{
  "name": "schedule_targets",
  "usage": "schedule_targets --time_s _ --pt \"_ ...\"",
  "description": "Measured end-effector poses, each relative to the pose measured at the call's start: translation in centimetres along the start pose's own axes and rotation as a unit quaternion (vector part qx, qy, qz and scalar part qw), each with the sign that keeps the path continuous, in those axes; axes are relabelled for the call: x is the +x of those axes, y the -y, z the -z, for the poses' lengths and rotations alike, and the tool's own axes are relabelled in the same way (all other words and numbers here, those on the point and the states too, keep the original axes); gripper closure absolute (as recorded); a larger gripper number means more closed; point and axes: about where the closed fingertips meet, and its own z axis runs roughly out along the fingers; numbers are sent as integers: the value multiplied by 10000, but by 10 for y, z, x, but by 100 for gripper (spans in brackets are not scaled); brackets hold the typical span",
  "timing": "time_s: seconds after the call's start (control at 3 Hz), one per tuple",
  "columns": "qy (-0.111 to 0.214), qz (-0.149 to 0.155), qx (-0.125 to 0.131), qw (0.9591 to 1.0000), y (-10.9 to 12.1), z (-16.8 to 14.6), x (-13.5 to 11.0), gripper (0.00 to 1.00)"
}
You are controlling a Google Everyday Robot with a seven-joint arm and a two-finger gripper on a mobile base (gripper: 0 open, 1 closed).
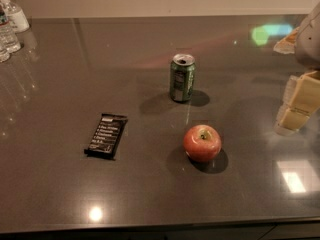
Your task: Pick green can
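**Spotter:** Where's your target?

**Operator:** The can is upright mid-worktop, open top showing and long axis vertical. An apple sits near of it, a touch right and apart from it. A dark bar lies well off to the left, and there are bottles in the far left corner.

**Spotter:** And the gripper?

**Operator:** The gripper is at the right edge, above the worktop and well apart from the can. I can't tell how wide it stands from here. The can stands free, so the gripper hasn't got it.

**Spotter:** So which way do you go?

**Operator:** Left and slightly far, I reckon. That's the line that counts. The apple lies near of that path, so I judge it a side approach from the right, closing across the can's upright body. Clip the rim and it could tip, I'd say.
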Motion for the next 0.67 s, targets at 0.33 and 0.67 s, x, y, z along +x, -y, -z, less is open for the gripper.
schedule_targets --time_s 0.33,0.67 --pt "70 22 56 10000 4 -2 -7 0" --pt "399 16 1 9992 19 -22 -28 0"
